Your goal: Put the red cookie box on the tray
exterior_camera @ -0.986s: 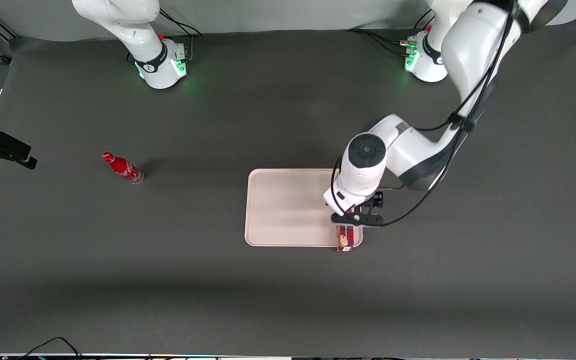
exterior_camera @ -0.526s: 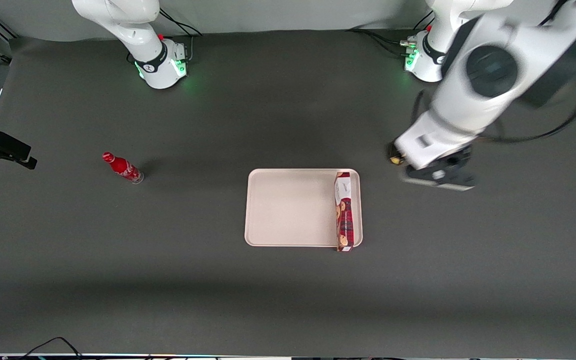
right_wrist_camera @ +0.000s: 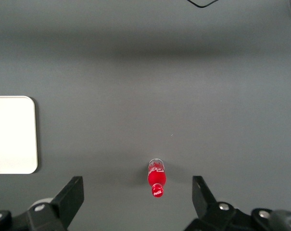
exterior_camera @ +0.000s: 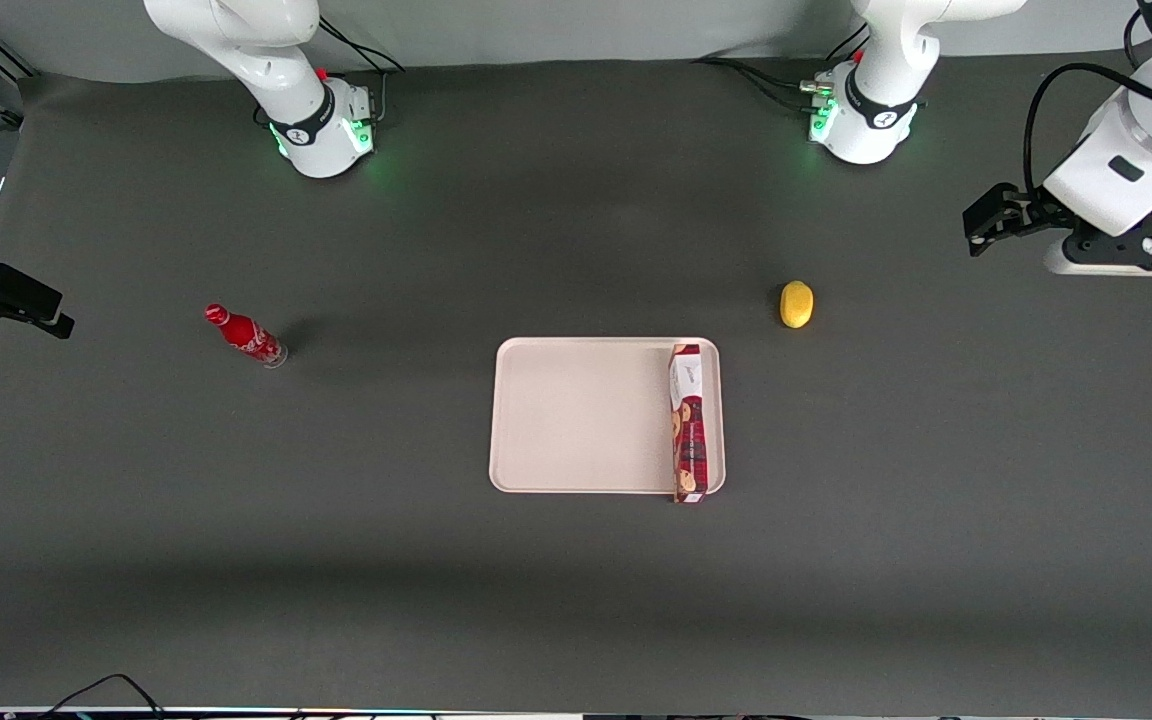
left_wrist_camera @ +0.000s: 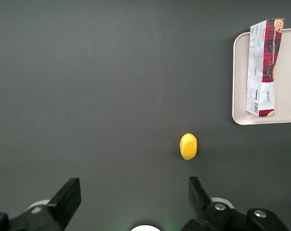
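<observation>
Hand (left_wrist_camera: 131, 202) fingers cut off at picture edge

The red cookie box (exterior_camera: 689, 422) is lying flat in the tray (exterior_camera: 576, 415), along the short side that is toward the working arm's end of the table. Its white end is pointing away from the front camera, and its other end is resting on the tray's rim and sticking slightly past it. A small yellow object (exterior_camera: 796, 304) is sitting on the dark table (exterior_camera: 576, 600) near the tray's corner, apart from it. A red bottle (exterior_camera: 245, 336) is standing toward the parked arm's end. The gripper (exterior_camera: 1131, 255) is hovering well apart from the tray, at the working arm's end of the table.
</observation>
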`<act>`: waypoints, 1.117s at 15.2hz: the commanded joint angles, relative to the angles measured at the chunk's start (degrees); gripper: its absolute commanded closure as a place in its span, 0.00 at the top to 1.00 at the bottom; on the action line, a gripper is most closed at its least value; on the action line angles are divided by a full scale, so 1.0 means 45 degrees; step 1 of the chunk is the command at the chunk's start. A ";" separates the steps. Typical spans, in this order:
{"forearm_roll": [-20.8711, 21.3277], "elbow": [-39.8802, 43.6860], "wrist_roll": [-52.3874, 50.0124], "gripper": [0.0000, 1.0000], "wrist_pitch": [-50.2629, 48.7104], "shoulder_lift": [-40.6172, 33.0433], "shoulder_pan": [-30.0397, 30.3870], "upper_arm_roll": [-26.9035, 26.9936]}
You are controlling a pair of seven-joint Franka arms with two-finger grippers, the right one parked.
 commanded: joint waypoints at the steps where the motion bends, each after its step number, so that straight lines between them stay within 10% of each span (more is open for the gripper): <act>1: -0.0309 -0.1519 0.0131 1.00 0.0733 -0.1272 -0.0196 0.0362; 5: -0.1342 -0.1190 0.0092 1.00 0.0676 -0.1176 -0.0177 0.0460; 17: -0.0642 0.0764 0.0150 1.00 0.0539 0.0133 -0.0138 0.1202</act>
